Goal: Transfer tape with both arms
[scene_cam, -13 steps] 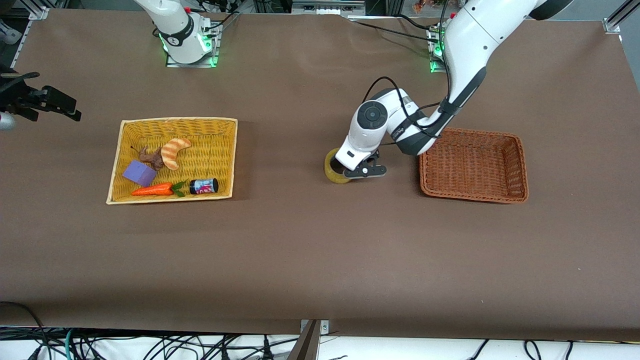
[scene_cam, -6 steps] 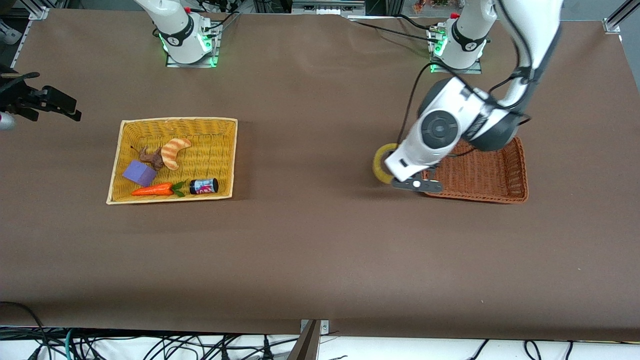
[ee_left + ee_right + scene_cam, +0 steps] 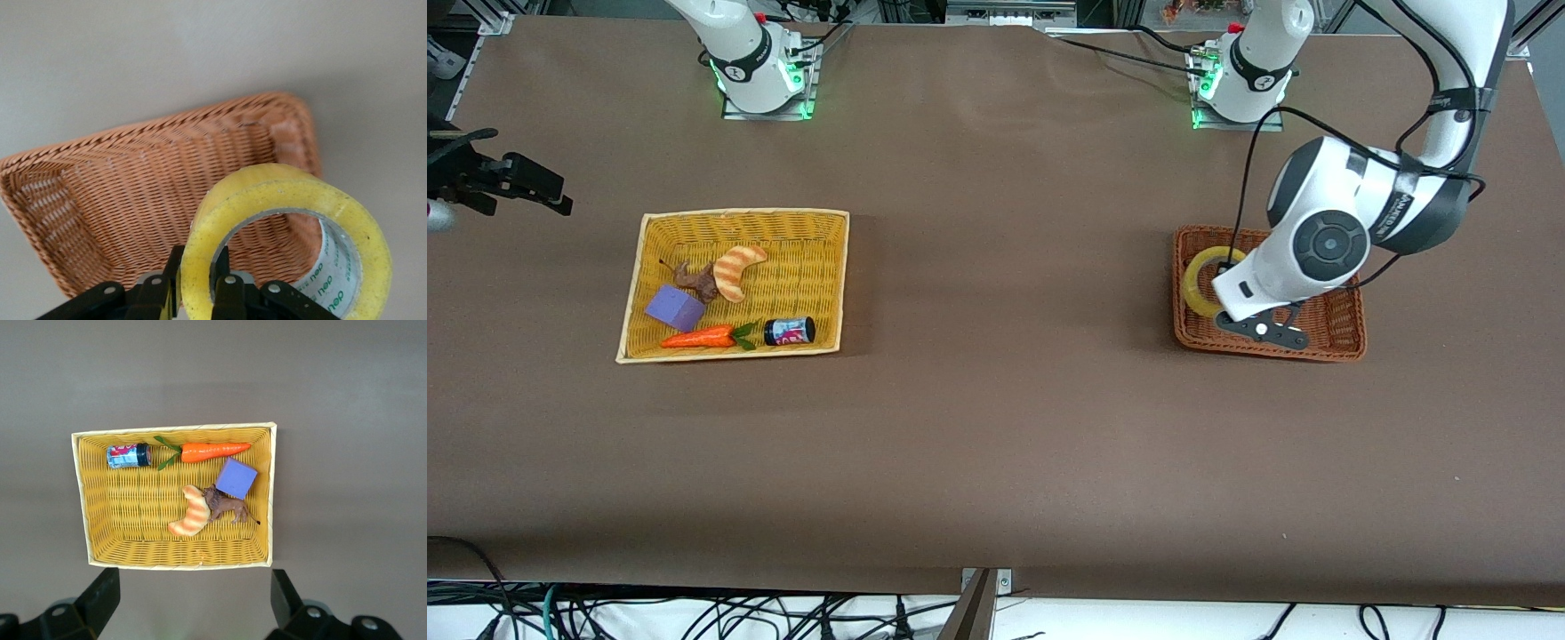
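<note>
The tape [image 3: 1199,277] is a yellowish roll with a grey-rimmed hole, held roughly flat. My left gripper [image 3: 1218,300] is shut on the tape's wall, one finger inside the hole and one outside, and holds it just over the brown wicker basket [image 3: 1343,342] at the corner nearest the table's middle. In the left wrist view the tape [image 3: 280,193] sits between the fingers [image 3: 221,270] above the basket [image 3: 100,200]. My right gripper [image 3: 193,583] is open and empty, high over the table beside the yellow basket [image 3: 270,487], and shows in its wrist view and at the left edge of the front view.
The yellow basket [image 3: 818,222] toward the right arm's end holds a small black can with a pink label [image 3: 790,332], a carrot [image 3: 698,338], a purple block [image 3: 676,308], a croissant [image 3: 735,269] and a brown toy animal. The black device [image 3: 498,182] at the table's edge is my right gripper.
My left gripper has carried the tape from the table's middle toward the left arm's end, and it is now over the brown basket. The yellow basket's contents have not moved.
</note>
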Controlling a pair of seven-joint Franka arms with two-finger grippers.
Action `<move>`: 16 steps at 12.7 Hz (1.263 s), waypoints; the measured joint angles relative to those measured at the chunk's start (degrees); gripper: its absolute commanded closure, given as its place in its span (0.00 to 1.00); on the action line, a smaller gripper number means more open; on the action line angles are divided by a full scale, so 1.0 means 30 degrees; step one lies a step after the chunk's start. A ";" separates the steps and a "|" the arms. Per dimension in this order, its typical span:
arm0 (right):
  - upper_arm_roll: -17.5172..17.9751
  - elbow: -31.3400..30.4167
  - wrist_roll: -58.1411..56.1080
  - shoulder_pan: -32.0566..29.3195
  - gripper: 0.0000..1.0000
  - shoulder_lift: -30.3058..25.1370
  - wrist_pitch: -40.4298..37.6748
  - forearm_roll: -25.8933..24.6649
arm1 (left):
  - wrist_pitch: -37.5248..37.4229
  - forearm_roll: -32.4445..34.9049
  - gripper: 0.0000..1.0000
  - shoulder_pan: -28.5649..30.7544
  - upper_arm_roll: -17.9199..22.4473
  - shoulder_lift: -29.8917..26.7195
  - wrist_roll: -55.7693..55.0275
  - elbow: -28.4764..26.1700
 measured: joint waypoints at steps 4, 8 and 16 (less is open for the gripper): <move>0.0003 -0.0003 0.0027 0.0000 0.00 0.0013 0.0010 0.0029 | 0.5240 0.0697 1.00 -0.0029 0.2795 -0.1826 0.3824 -0.4647; 0.0009 -0.0003 0.0032 0.0000 0.00 0.0015 0.0010 0.0032 | 0.8895 0.0698 1.00 0.0038 0.4242 -0.1843 0.5529 -0.7060; 0.0053 -0.0003 0.0034 0.0001 0.00 0.0015 0.0012 0.0033 | 1.3712 0.0698 1.00 -0.0011 0.4292 -0.0120 0.5528 -0.8759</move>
